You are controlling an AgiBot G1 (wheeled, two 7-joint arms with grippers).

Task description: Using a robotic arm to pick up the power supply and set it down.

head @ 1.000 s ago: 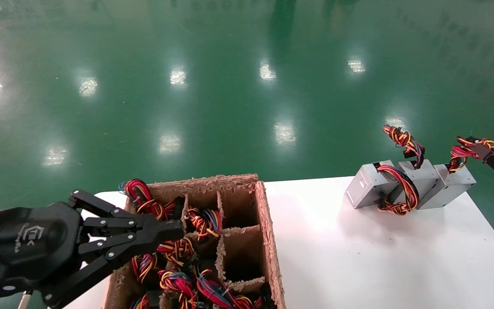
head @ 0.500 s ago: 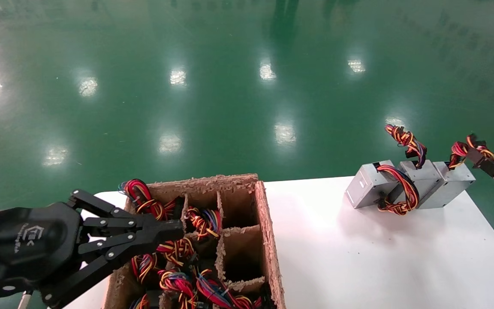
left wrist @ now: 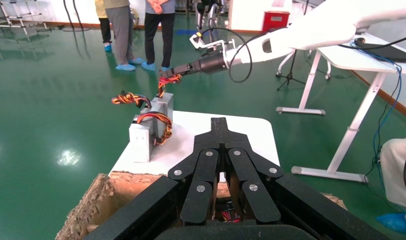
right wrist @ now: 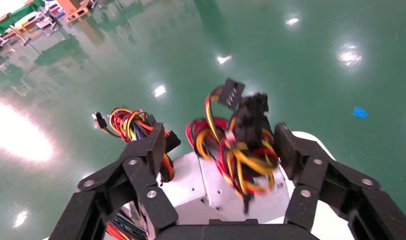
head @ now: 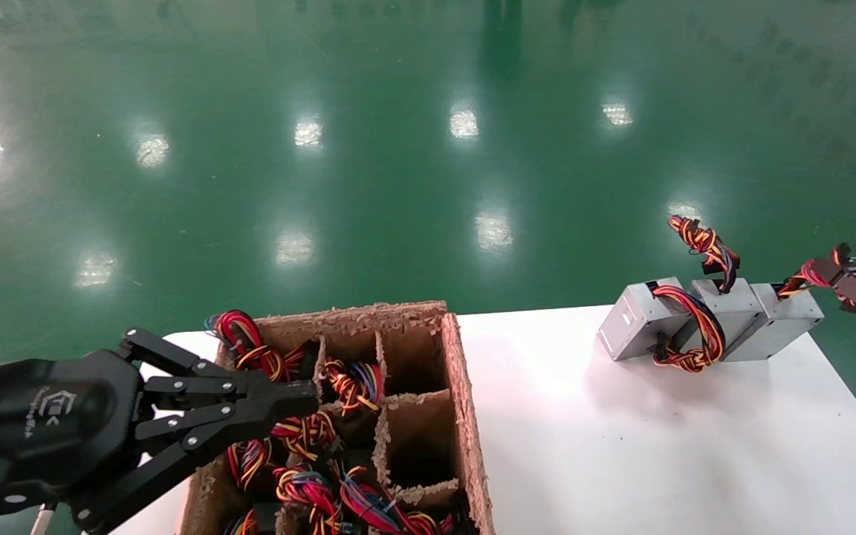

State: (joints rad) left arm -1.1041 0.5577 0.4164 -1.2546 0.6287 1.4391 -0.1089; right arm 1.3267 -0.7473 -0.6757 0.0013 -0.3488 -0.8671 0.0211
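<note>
Head view has my right gripper [head: 855, 279] out past the far right corner of the white table [head: 621, 446], fingers spread apart on either side of the power supply [head: 781, 323] wire bundle, not pinching it. That supply sits on the table at that corner, touching two others. My left gripper [head: 294, 397], fingers together, hovers over the cardboard box [head: 465, 416].

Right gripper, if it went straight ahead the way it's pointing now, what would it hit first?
The right gripper would probably first meet the wire bundle that sits between its open fingers. The power supply itself seems to lie just behind, though depth is unclear.
</note>
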